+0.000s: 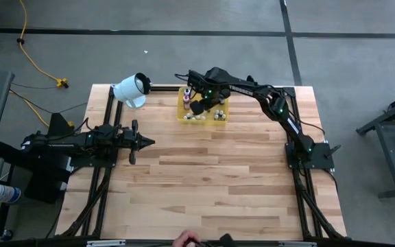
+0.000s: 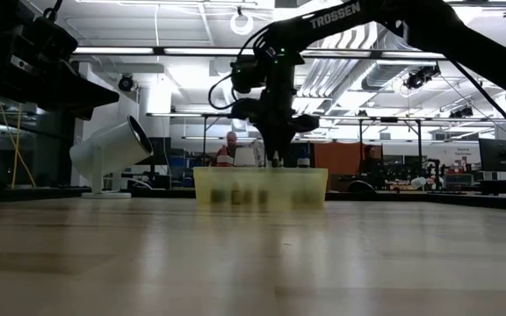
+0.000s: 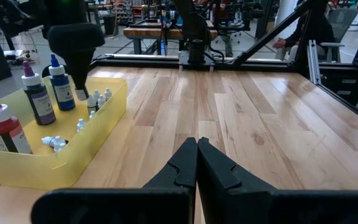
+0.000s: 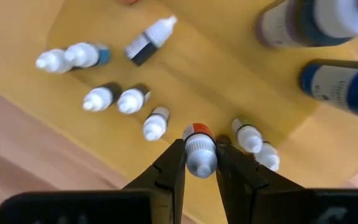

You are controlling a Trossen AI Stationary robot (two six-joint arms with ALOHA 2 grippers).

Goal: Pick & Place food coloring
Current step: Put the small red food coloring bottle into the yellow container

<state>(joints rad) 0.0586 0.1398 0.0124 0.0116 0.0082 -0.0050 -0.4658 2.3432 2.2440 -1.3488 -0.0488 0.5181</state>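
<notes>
Left gripper point(image 1: 148, 142) parked at the table's left side, fingers pressed together, holding nothing. White cylinder point(image 1: 132, 89) sits just left of the yellow tray point(image 1: 182, 115). Right gripper point(image 4: 200, 163) is above the tray, jaws narrowly parted around a small red-banded dropper bottle point(image 4: 200, 151). Risks, I'd judge: the round cap slips from the fingertips on lifting; neighbouring droppers point(image 4: 248, 136) stand just below the fingers and could get knocked; taller bottles point(image 3: 50, 87) close by may tip.
</notes>
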